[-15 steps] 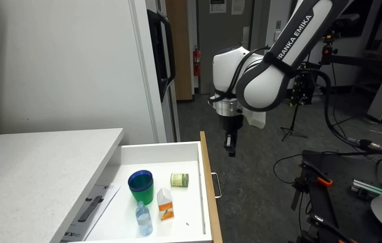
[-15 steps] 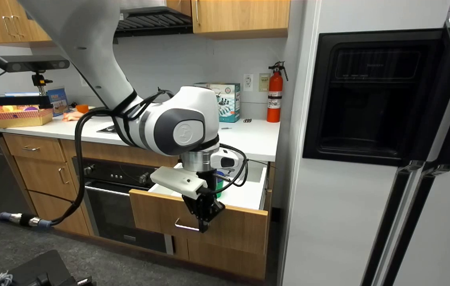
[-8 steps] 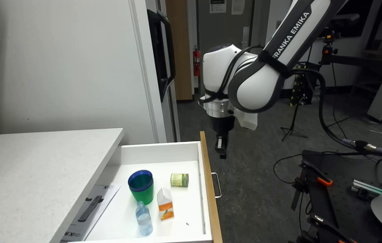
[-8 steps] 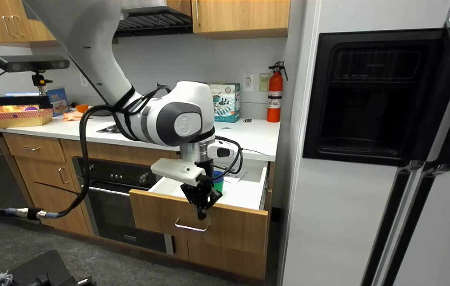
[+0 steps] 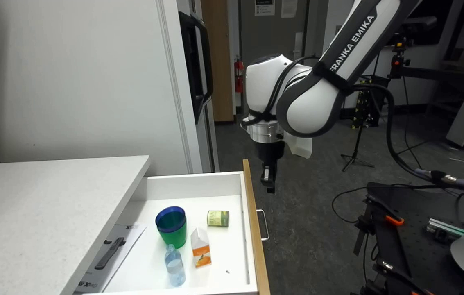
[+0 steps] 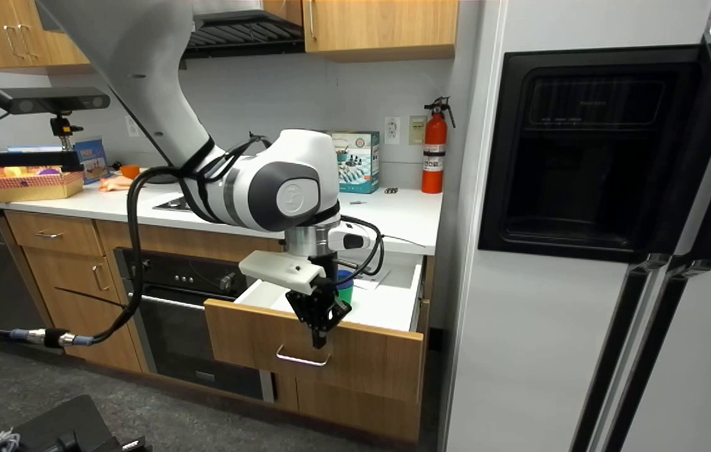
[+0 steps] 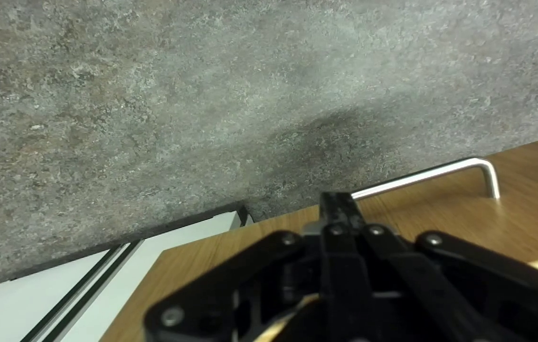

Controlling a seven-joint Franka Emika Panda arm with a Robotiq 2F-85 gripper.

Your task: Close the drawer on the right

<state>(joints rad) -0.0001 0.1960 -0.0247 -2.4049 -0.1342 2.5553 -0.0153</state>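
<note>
The drawer [image 5: 255, 233] is pulled out, with a white interior and a light tan wood front. Its front panel also shows in an exterior view [image 6: 368, 361] and the wrist view [image 7: 530, 209]. Its silver bar handle [image 5: 267, 225] is on the outer face and also shows in the wrist view [image 7: 420, 177]. My gripper [image 5: 270, 189] points down on the outer side of the front panel. In an exterior view the gripper [image 6: 319, 344] overlaps the panel just above the handle. In the wrist view my fingertips [image 7: 338, 197] are together, nothing visible between them. Contact with the panel cannot be told.
The drawer holds blue and green cups [image 5: 174, 237], a can [image 5: 218, 218], a carton [image 5: 201, 250], a bottle [image 5: 175, 268] and a paper sheet [image 5: 113, 254]. The white countertop [image 5: 51, 196] overhangs it. A refrigerator [image 6: 537, 339] stands beside it, an oven [image 6: 192, 339] on the other side.
My arm has moved closer to the drawer front and slightly up in view during the first half second. It is nearly still since then. The drawer has not moved.
</note>
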